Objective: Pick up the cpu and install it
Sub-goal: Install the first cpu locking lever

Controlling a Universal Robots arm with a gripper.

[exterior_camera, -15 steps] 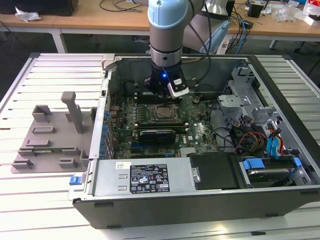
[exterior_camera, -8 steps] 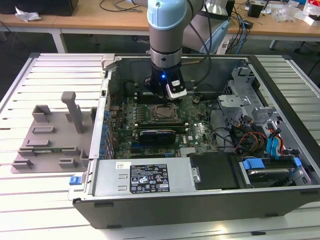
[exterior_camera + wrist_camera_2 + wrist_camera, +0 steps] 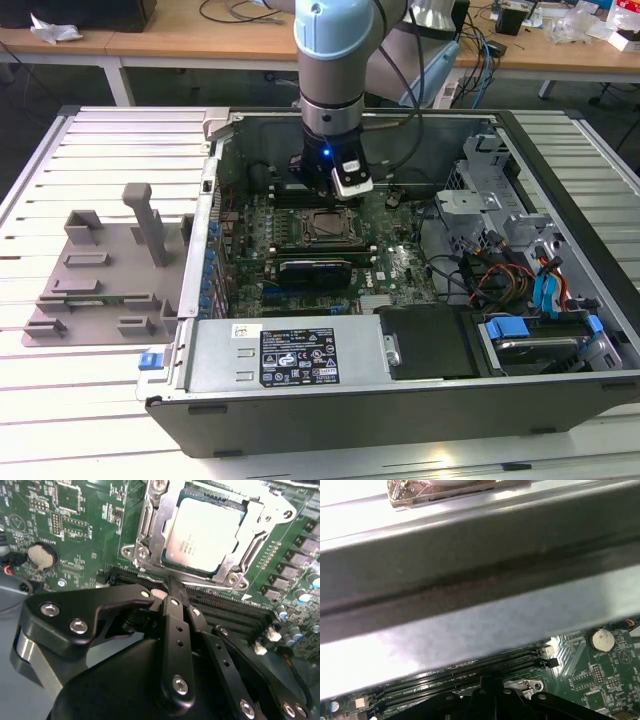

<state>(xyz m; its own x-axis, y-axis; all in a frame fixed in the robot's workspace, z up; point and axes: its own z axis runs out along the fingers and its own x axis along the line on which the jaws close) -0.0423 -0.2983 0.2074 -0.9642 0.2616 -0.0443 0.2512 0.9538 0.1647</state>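
The cpu (image 3: 205, 530) already sits in its socket frame (image 3: 150, 540) just beyond the jaws — seemingly closed on nothing — with the frame apparently not yet latched.

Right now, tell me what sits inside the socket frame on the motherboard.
The cpu lies inside the socket frame, silvery top plate up, in the second wrist view. The frame's metal rim overlaps its edges, and whatever lies beneath the chip is covered.
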